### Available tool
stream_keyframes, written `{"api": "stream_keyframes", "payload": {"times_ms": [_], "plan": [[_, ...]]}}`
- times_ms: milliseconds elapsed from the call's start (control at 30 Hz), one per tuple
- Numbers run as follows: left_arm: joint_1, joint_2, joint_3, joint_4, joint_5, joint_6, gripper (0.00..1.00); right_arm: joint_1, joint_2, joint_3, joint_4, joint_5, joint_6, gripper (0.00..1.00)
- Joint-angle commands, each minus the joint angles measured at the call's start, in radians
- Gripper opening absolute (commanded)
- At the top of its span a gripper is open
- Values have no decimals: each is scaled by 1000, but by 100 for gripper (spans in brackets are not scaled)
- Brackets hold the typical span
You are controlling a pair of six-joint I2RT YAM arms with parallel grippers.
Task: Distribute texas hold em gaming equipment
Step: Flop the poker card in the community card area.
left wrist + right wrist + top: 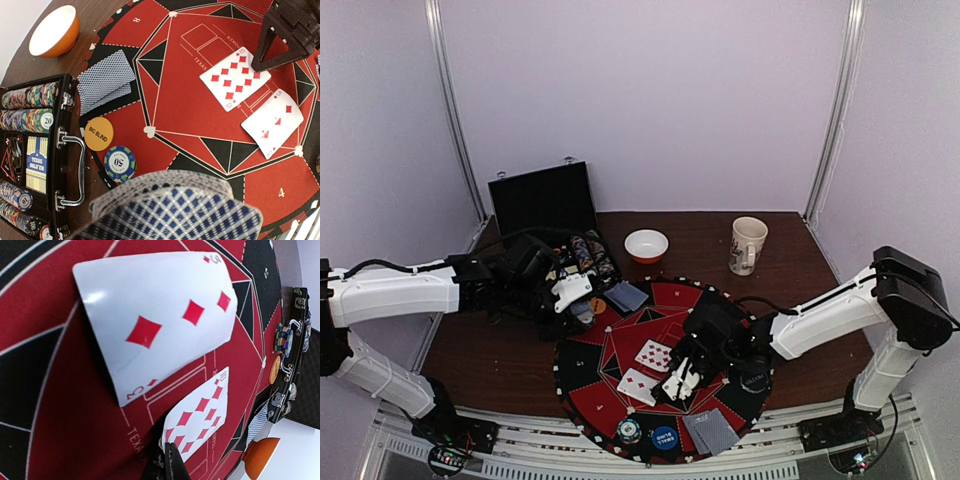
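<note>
– What have your left fingers got?
– They're pinching a stack of blue-backed cards, which bows between them. I hold it over the far-left rim of the mat, next to the open case, which has rows of chips racked inside.
– And your right fingers?
– Pressed together. Their tip is at the edge of the ten of diamonds, which lies face up in the middle of the mat. I cannot tell whether it touches the card. The three of diamonds lies face up just beside the ten.
– Where's the rest of the gear?
– Two face-down cards overlap near the mat's far-left rim. An orange Big Blind disc and a blue 50 chip sit just beside them. Another face-down pair lies at the near rim, with a striped chip and a blue disc to its left.
– Anything else on the worktop?
– An orange bowl and a mug, both beyond the mat.
</note>
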Motion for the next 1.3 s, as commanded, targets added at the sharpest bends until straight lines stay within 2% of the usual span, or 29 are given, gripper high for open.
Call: {"api": "stream_keyframes", "payload": {"times_ms": [0, 1067, 1267], "plan": [[-4, -15, 3, 35, -2, 4, 42, 20, 16, 13, -44, -18, -27, 0], [-4, -11, 4, 32, 3, 5, 42, 43, 19, 33, -86, -40, -43, 0], [-4, -11, 5, 31, 2, 7, 42, 43, -2, 30, -114, -26, -47, 12]]}}
